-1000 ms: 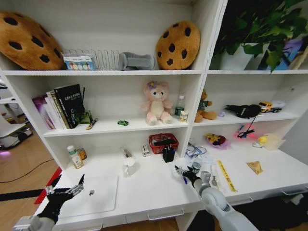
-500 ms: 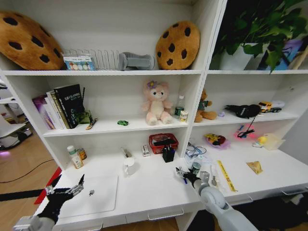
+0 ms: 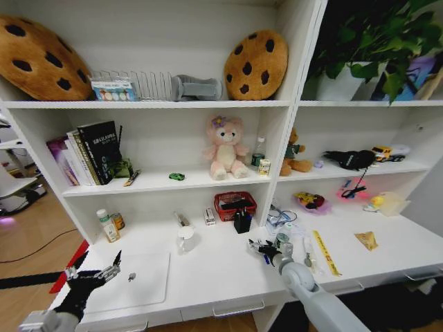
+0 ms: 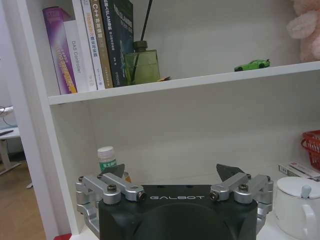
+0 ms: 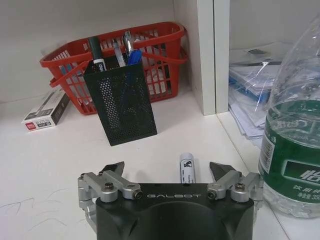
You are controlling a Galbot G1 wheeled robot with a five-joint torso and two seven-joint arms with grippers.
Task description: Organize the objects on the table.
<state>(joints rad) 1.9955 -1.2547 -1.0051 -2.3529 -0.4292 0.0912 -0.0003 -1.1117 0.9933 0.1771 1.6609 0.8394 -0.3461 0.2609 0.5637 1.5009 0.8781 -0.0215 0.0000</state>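
Lying between open right end effector [image 5: 167,172] fingers, seemingly a pen [image 5: 187,168]

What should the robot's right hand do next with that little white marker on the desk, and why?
Probably ease the right gripper down and forward over the marker. Its fingers are open, and the marker lies on the table between them, not yet grasped. The black pen cup stands just ahead, a likely home for it. The left gripper hangs open by the laptop.

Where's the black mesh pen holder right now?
In the head view the pen holder stands on the table, directly in front of the red basket and just beyond the right claw.
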